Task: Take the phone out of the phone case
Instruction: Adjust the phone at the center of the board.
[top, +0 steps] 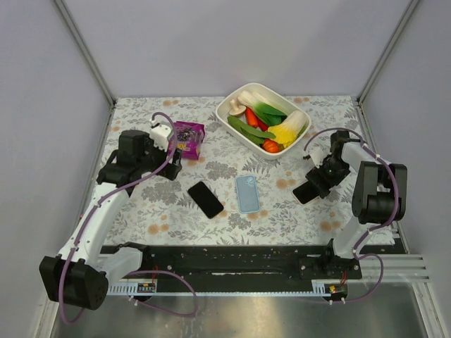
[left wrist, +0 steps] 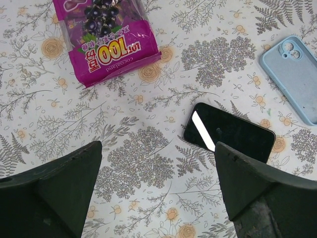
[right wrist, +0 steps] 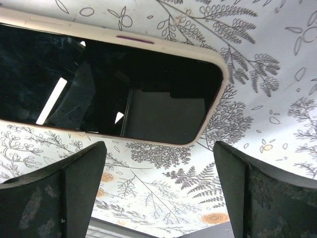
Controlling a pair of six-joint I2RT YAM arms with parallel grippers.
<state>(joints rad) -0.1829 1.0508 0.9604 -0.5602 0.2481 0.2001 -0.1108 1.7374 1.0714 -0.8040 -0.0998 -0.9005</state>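
A bare black phone [top: 205, 199] lies face up on the floral cloth, also in the left wrist view [left wrist: 229, 132]. An empty light blue phone case [top: 246, 193] lies just right of it, inner side up, also in the left wrist view [left wrist: 292, 77]. A second black phone in a cream case [top: 305, 191] lies at the right and fills the top of the right wrist view [right wrist: 106, 84]. My left gripper [top: 173, 167] [left wrist: 158, 193] is open and empty, up-left of the bare phone. My right gripper [top: 320, 177] [right wrist: 158, 193] is open and empty, low beside the cased phone.
A purple snack bag [top: 188, 135] [left wrist: 106, 34] lies beside my left gripper. A white tray [top: 236, 130] of toy vegetables stands at the back centre. Grey walls enclose the table on three sides. A black rail [top: 232, 259] runs along the near edge.
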